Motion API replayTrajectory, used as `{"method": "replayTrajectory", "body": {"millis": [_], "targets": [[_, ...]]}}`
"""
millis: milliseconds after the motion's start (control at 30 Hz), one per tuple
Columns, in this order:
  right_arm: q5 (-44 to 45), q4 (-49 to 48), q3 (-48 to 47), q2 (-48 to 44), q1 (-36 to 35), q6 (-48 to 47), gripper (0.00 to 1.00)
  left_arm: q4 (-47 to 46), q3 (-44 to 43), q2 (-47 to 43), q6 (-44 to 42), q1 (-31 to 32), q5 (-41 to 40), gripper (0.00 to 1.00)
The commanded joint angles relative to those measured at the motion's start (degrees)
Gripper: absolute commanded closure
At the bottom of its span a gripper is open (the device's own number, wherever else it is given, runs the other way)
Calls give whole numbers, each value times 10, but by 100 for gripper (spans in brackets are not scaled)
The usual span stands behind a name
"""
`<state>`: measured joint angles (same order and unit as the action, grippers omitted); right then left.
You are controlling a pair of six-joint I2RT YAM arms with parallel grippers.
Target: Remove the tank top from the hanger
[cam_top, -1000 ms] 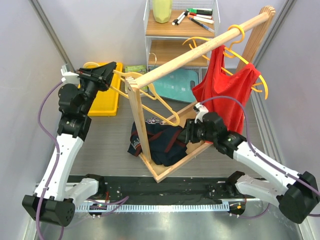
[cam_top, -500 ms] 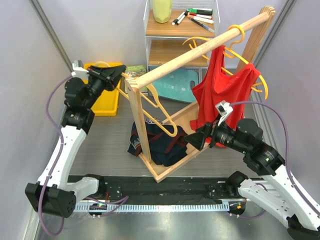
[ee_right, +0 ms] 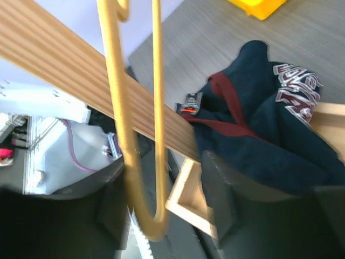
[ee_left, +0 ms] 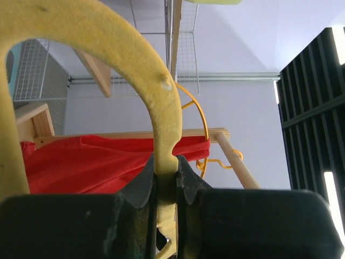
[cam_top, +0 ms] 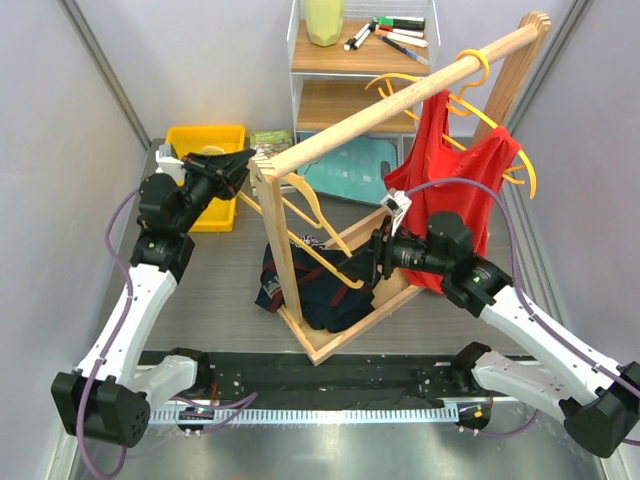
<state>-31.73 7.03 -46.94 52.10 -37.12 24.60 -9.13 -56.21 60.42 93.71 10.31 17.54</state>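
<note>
Yellow hanger (ee_left: 161, 118) beneath the wooden rail (cam_top: 400, 100) had its shoulder pinched tight in the left gripper (ee_left: 166, 183). The right gripper (ee_right: 164, 183) gaped apart, empty, around its lower bend.

L arm (cam_top: 128, 310) climbs from its base at near left, elbow bent, wrist held high, w/ the left gripper (cam_top: 230, 163) pointing right and slightly away from the bases; its fingers (ee_left: 137, 189) are pinched tight on the shoulder of a yellow hanger (ee_left: 161, 108). R arm (cam_top: 525, 320) reaches from near right in toward centre, forearm approx level, right gripper (cam_top: 377, 256) facing left. Its fingers (ee_right: 108, 208) stand apart, the hanger's lower bend in the gap btwn them, not clamped.
</note>
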Motion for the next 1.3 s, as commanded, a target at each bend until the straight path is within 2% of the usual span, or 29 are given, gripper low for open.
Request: {"method": "replayTrajectory", "body": {"millis": [0, 33, 67, 133, 167, 200, 233, 333, 500, 667, 733, 800, 1133, 1233, 1267], "targets": [[27, -93, 5, -2, -34, 19, 56, -37, 19, -24, 33, 6, -25, 100], [45, -91, 7, -3, -43, 20, 63, -39, 21, -25, 32, 7, -26, 100], [89, -85, 11, -7, -49, 21, 78, -37, 20, -23, 31, 7, -25, 100], [132, -74, 18, -31, -59, 40, 92, -37, 16, -15, 24, 7, -9, 99], [154, -74, 29, -44, -60, 52, 99, -39, 14, -11, 22, 7, 1, 94], [191, -74, 36, -56, -60, 63, 99, -41, 12, -3, 17, 7, 18, 84], [213, -53, 41, -86, -60, 89, 99, -44, 12, -2, 13, 7, 28, 60], [253, -15, 73, -151, -60, 108, 99, -59, 19, -3, -21, 1, 78, 37], [264, 111, 69, -232, -60, 75, 99, -42, 31, -37, -141, -2, 134, 34], [232, 192, 7, -269, -60, 27, 99, 58, 24, -76, -271, -2, 154, 30], [234, 218, -23, -281, -60, -3, 99, 121, 24, -81, -319, -2, 145, 24], [236, 236, -46, -285, -60, -32, 99, 137, 34, -85, -340, -2, 143, 20], [246, 300, -240, -157, -60, -131, 99, 140, 94, -40, -392, -1, 265, 21], [234, 299, -271, -127, -60, -145, 99, 154, 117, -32, -422, 5, 269, 22], [233, 300, -278, -119, -60, -146, 99, 169, 115, -29, -455, 20, 265, 22]]}}
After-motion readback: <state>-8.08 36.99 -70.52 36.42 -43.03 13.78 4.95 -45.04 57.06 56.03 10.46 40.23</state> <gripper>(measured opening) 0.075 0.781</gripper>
